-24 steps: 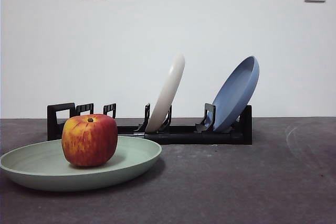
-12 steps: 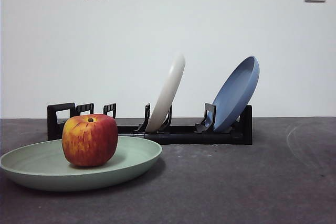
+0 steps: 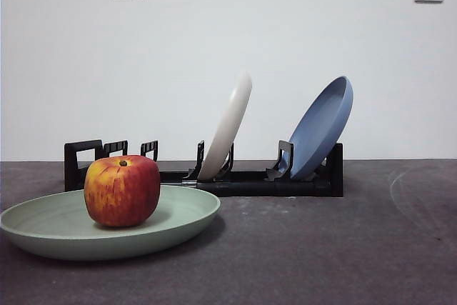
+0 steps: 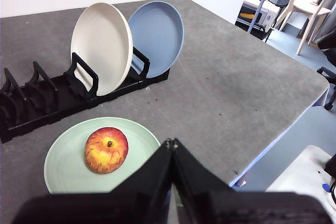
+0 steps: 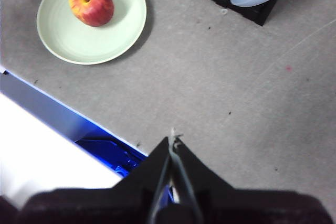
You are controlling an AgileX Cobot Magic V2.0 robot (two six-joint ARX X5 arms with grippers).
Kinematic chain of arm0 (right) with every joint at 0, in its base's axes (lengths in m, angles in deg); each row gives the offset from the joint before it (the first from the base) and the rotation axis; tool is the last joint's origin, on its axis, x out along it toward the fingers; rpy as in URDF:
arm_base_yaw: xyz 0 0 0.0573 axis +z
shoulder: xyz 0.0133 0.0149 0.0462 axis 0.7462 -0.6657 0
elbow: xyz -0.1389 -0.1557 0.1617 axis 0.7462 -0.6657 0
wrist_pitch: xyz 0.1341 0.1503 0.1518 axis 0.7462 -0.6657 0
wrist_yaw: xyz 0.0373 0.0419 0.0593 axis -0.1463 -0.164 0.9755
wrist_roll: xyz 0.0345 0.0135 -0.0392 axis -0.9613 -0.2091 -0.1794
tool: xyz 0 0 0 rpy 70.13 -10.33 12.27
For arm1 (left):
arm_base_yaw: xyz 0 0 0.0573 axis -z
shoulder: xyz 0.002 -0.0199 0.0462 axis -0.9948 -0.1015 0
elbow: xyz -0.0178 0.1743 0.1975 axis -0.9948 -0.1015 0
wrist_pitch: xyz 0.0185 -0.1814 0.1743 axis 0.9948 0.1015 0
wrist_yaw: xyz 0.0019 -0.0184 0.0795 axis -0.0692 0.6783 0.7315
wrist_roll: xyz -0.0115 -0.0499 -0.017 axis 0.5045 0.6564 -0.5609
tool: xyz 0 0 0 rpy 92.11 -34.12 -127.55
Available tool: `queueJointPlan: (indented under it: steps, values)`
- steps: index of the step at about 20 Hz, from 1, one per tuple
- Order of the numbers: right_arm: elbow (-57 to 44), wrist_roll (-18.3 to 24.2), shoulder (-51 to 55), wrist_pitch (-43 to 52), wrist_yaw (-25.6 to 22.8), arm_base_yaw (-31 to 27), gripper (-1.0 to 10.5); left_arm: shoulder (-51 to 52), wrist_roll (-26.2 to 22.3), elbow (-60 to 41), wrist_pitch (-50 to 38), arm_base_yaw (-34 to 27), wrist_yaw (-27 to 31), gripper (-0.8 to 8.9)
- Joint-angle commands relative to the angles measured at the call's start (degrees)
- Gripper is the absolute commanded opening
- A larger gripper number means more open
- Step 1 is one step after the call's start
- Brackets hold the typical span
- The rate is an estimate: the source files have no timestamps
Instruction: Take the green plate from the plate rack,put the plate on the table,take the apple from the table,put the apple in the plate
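The red, yellow-streaked apple [image 3: 122, 191] sits upright in the large, round, pale sage-green plate [image 3: 182, 223], which lies flat on the dark grey matte table [image 3: 343, 248] at the near left. Behind it stands the long, low black plastic plate rack [image 3: 250, 180], holding a cream-white plate [image 3: 228, 123] and a blue plate [image 3: 323, 125] (both leaning right). The left gripper [image 4: 171, 142] and right gripper [image 5: 172, 140] hang above the table, each with jaws clenched together on nothing.
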Motion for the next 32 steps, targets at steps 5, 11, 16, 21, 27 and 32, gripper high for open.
queueJointPlan:
  steps: [5,11,16,21,27,32]
  values:
    - [-0.57,-0.57,-0.07,-1.18,-1.20,0.17,0.0,0.26,-0.70,0.13,-0.57,0.50,0.13,-0.03]
    - [-0.57,-0.57,-0.07,-1.18,-1.22,0.17,0.0,1.66,-7.06,-0.48,-7.69,-20.90,0.44,-0.03]
    - [-0.57,-0.57,-0.07,-1.18,-1.22,0.17,0.0,5.20,-14.32,-11.34,-25.49,-54.07,-19.85,-0.03]
    - [-0.57,-0.57,-0.07,-1.18,-1.22,0.17,0.0,13.97,-25.20,-34.14,-53.79,-78.05,-58.55,-0.03]
    - [-0.57,-0.57,-0.07,-1.18,-1.22,0.17,0.0,23.12,-26.21,-49.46,-62.36,-85.88,-56.85,-0.03]
    - [-0.57,-0.57,-0.07,-1.18,-1.20,0.17,0.0,23.12,-26.75,-53.88,-59.58,-87.97,-51.23,-0.03]
